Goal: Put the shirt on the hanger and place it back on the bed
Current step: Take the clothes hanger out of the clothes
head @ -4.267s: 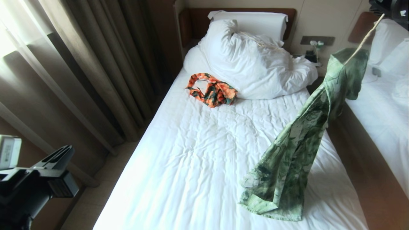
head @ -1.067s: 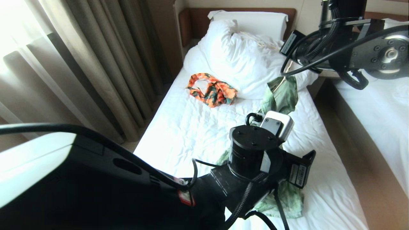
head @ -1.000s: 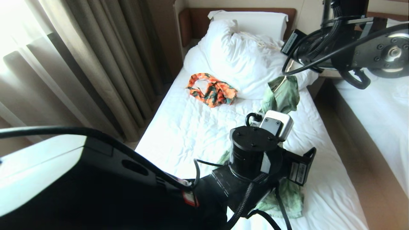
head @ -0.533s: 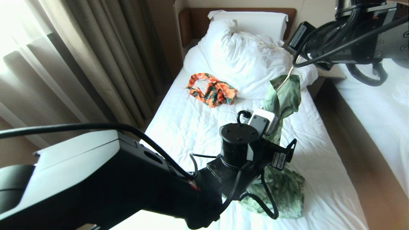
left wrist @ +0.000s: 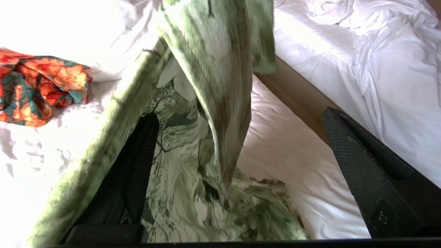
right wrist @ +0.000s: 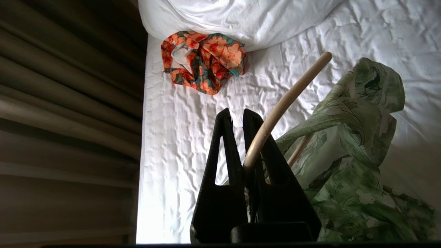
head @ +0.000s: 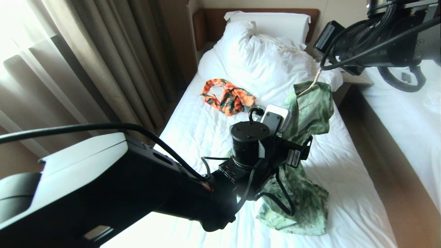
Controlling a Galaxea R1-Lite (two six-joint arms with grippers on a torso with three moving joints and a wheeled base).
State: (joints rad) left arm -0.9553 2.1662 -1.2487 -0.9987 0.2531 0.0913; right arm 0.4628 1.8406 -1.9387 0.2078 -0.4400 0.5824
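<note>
The green leaf-print shirt [head: 311, 110] hangs from the thin cream hanger [head: 311, 85], and its lower half lies crumpled on the bed [head: 206, 137]. My right gripper [right wrist: 237, 115] is shut on the hanger [right wrist: 286, 100], above the bed's right side. One arm of the hanger runs inside the shirt [right wrist: 358, 137]. My left gripper [left wrist: 239, 113] stands wide open around the hanging shirt [left wrist: 213, 69]. One of its fingers [left wrist: 141, 165] is tucked behind a fold of the fabric. The other finger [left wrist: 361, 162] is clear of the cloth. In the head view the left wrist [head: 255, 144] hides one of these fingers.
An orange floral garment [head: 229, 96] lies below the bunched white duvet and pillows [head: 272, 65]. Brown curtains [head: 86, 69] line the left side. A second white bed [head: 410, 120] stands to the right across a narrow brown gap [head: 379, 165].
My left arm came in over the shirt, then moved up the bed, and its jaws opened wide. My right arm swung the hanger in over the bed, lowering it and the shirt's top.
</note>
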